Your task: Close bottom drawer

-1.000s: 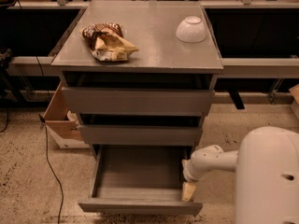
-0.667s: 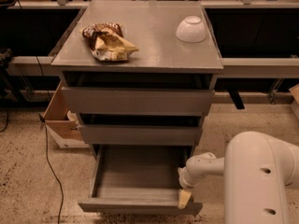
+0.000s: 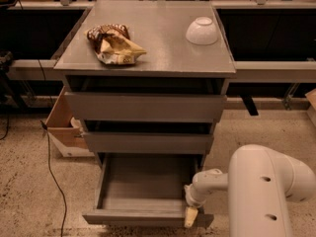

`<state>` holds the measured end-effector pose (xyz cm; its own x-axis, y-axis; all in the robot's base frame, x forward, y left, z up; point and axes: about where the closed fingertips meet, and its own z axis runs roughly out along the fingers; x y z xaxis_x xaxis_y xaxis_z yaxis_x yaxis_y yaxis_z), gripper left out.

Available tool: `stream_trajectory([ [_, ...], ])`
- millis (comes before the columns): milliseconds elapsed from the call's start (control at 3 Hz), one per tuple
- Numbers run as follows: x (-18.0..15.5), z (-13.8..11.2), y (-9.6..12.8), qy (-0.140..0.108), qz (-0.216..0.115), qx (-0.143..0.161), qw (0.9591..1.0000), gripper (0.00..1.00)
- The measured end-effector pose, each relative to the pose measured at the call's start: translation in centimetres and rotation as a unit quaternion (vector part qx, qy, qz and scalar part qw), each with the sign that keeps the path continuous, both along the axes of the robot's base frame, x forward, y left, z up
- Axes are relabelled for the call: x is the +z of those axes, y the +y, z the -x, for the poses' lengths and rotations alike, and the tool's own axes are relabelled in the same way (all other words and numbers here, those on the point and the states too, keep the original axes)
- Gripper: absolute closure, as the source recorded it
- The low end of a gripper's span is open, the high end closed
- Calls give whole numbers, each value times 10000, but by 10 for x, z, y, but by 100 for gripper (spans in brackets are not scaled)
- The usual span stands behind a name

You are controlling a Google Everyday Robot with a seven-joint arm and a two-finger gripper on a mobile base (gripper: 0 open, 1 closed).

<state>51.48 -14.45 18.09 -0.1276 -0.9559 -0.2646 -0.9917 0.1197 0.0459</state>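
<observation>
The wide grey metal bottom drawer (image 3: 143, 184) of the grey three-drawer table (image 3: 148, 63) stands pulled well out. Its bare floor is open to view, and its front panel runs along the lower edge of the scene. The two drawers above it sit much further in, each showing only a dark gap over its front.

The robot's white, rounded arm (image 3: 266, 191) reaches in from the lower right. Its tan-tipped tool (image 3: 190, 217) is at the right end of the drawer's front panel, at or just over the top edge. Whether it touches the panel is unclear. I cannot tell how far the tool is open, and it does not appear to have hold of anything.

On the table top lie a crumpled brown and yellow snack bag (image 3: 114, 46) to the left and an upturned white ceramic bowl (image 3: 202, 31) to the right, well apart. An open brown cardboard box (image 3: 61, 127) sits on the floor beside the table's left side.

The step in hand looks like setting the tool against the drawer front ahead of the push. The drawer is not yet closed. The next move calls for a straight, level push toward the table along the drawer's runners. Because the contact is off to the right, an even push matters, or the drawer could skew and bind.
</observation>
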Motion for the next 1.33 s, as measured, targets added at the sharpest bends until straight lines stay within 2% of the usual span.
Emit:
stream_trajectory([
  [333,-6,1,10,-22,-30,100,9999,0],
  [667,0,-6,21,-175,-100,193,9996,0],
  [1000,-1,-27,31,-432,-165,283,9985,21],
  [1333,-3,-41,34,-564,-182,308,9978,44],
])
